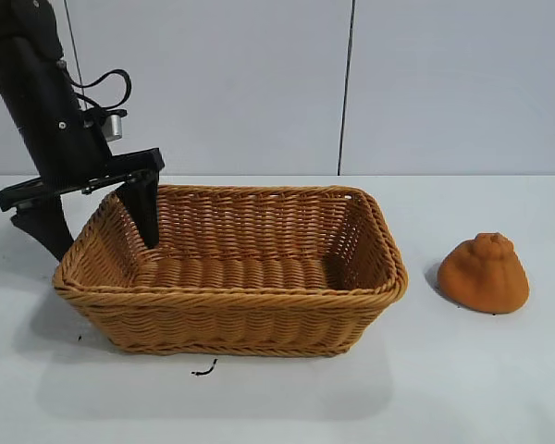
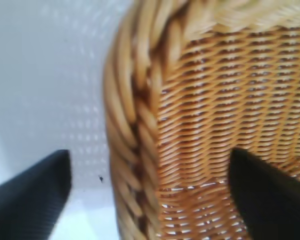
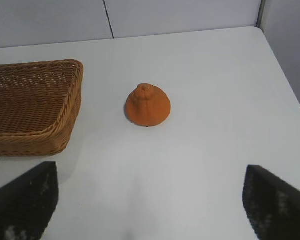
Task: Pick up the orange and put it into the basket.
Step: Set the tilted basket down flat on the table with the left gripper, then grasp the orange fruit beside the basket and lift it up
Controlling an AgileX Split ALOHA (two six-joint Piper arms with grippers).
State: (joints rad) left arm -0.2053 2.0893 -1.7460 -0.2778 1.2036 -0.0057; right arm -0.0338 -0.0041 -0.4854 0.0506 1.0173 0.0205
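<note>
The tan wicker basket [image 1: 259,293] stands in the middle of the white table. The dull-orange, dome-shaped orange [image 1: 484,273] sits on the table to the basket's right, apart from it. My left gripper [image 1: 106,248] is open and straddles the basket's left wall, one finger outside and one inside. The left wrist view shows that braided rim [image 2: 140,125] between the two fingers of the left gripper [image 2: 150,195]. My right gripper [image 3: 150,200] is out of the exterior view. It is open and empty above bare table, with the orange [image 3: 148,105] ahead of it and the basket [image 3: 35,107] off to one side.
A small black mark [image 1: 203,370] lies on the table in front of the basket. A grey panelled wall [image 1: 351,83] stands behind the table. The table's edge [image 3: 285,75] runs beyond the orange in the right wrist view.
</note>
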